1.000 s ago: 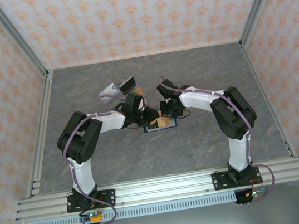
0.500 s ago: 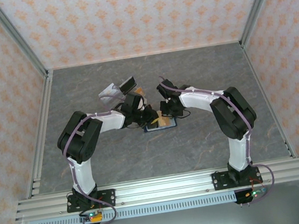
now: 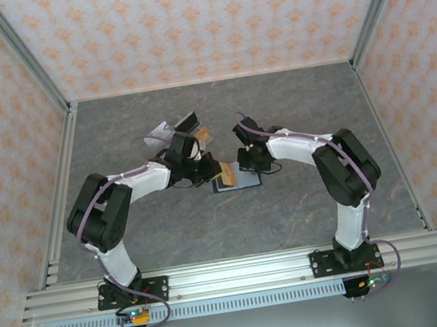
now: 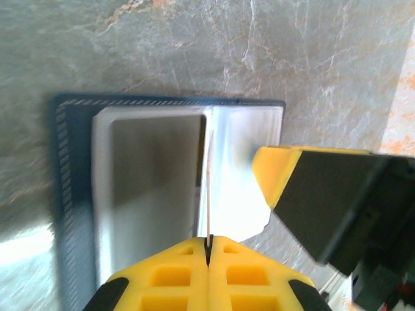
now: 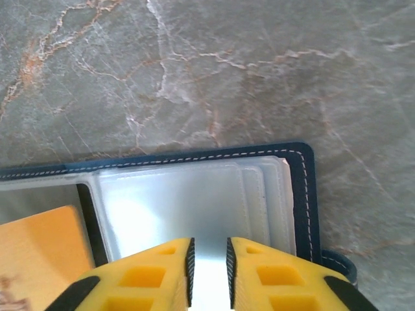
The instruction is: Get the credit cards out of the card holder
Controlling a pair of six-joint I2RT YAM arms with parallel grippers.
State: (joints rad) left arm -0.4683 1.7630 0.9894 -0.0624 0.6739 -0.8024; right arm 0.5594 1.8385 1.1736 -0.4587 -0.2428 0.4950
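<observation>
One credit card (image 3: 225,171) has shifted left

Surface (image 3: 293,111): grey marbled slab with pale and rust-coloured veins, walled in on three sides.

Card holder (image 3: 238,182): lies flat and open on the surface near its centre. Dark navy cover with white stitching along the rim (image 5: 301,194); pale translucent inner pockets face up (image 4: 149,168). Closing tab (image 5: 337,262) sticks out from one short edge and rests on the slab.

Clear acrylic stand (image 3: 158,134): at about 10 o'clock from the card holder, well apart from it, a little left of centre. A small orange-brown item (image 3: 204,133) sits just beside it at 3 o'clock; contact with the surface not resolvable.
</observation>
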